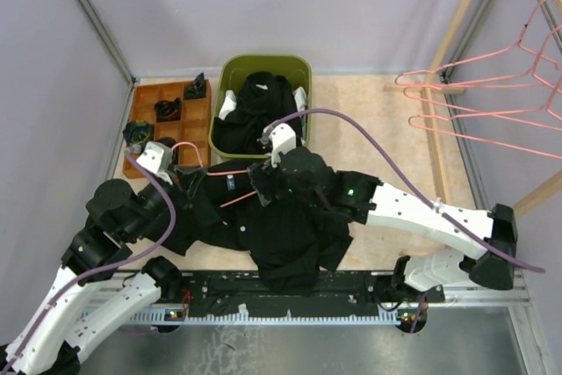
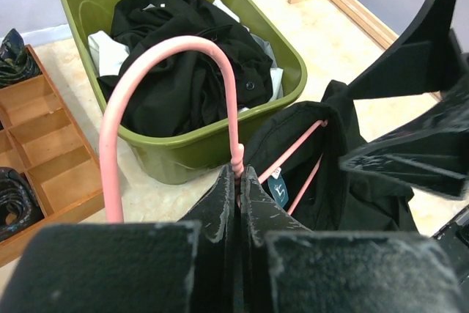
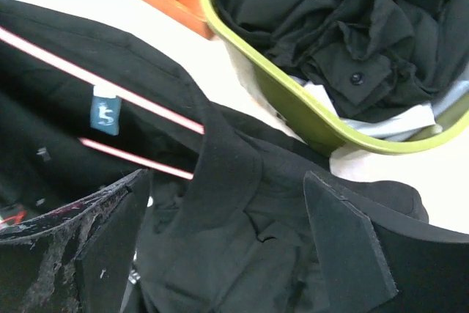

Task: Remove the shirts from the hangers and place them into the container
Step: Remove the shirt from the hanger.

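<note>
A black shirt (image 1: 290, 248) is lying by the worktop's near edge, its pink hanger (image 2: 233, 100) not yet out. The container (image 1: 230, 72), toward the far edge, is holding other shirts (image 1: 255, 116). The left fingers (image 2: 216, 207) are pinching the hanger's neck, and the right fingers (image 3: 344, 236) are hanging open over the collar.

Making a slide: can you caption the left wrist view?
Left gripper shut on the neck of the pink hanger, black shirt draped on it, beside the green tub.
</note>
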Robot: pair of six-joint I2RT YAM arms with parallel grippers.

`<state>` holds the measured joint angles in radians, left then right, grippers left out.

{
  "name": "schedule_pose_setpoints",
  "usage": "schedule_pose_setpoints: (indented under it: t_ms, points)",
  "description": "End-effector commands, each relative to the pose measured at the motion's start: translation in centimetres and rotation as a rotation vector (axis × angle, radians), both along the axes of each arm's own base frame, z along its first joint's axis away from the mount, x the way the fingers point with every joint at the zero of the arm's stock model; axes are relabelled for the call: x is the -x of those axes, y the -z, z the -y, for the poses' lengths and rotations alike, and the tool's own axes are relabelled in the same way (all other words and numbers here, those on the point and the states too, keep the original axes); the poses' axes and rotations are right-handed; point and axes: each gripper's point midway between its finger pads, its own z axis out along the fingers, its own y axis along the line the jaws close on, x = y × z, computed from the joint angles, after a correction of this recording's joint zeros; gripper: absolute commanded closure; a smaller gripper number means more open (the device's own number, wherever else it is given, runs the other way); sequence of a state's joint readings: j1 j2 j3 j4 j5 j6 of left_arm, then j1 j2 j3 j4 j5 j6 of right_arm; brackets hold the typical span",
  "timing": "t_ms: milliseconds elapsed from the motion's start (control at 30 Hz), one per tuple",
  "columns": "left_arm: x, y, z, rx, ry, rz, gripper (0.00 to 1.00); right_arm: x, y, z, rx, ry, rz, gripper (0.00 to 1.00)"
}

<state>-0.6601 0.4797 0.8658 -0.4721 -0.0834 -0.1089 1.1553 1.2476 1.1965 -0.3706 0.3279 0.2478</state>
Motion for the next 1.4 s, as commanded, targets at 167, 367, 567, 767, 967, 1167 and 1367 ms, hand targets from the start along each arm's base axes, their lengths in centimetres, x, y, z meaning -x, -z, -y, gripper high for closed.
schedule_pose_setpoints:
  t_ms: [167, 367, 567, 767, 967, 1167, 1367]
  points:
    - [0.1, -2.1, -0.5, 0.041, -0.015, 0.055, 1.0, -3.8, -0.6, 3.0, 0.059, 0.344, 0.147, 0.67]
    - [1.2, -1.6, -0.1, -0.023, 0.053, 0.064, 1.0, -5.2, -0.8, 6.0, 0.064, 0.338, 0.091, 0.79]
    - [2.5, -2.4, 1.1, -0.039, 0.166, 0.105, 1.0, -7.0, 0.6, 9.9, 0.192, 0.419, 0.089, 0.78]
    - [3.2, -3.3, 1.9, -0.028, 0.229, 0.127, 1.0, -8.3, 0.2, 13.8, 0.338, 0.547, 0.195, 0.78]
    - [2.4, -3.6, 1.3, -0.014, 0.17, 0.123, 1.0, -5.6, -0.8, 8.8, 0.146, 0.247, 0.117, 0.63]
    - [2.3, -3.7, 1.4, 0.001, 0.167, 0.121, 1.0, -2.2, -0.8, 5.7, -0.077, 0.097, -0.033, 0.38]
    - [2.4, -3.6, 1.7, -0.006, 0.186, 0.13, 1.0, -1.4, -2.7, 6.2, -0.049, 0.005, 0.057, 0.28]
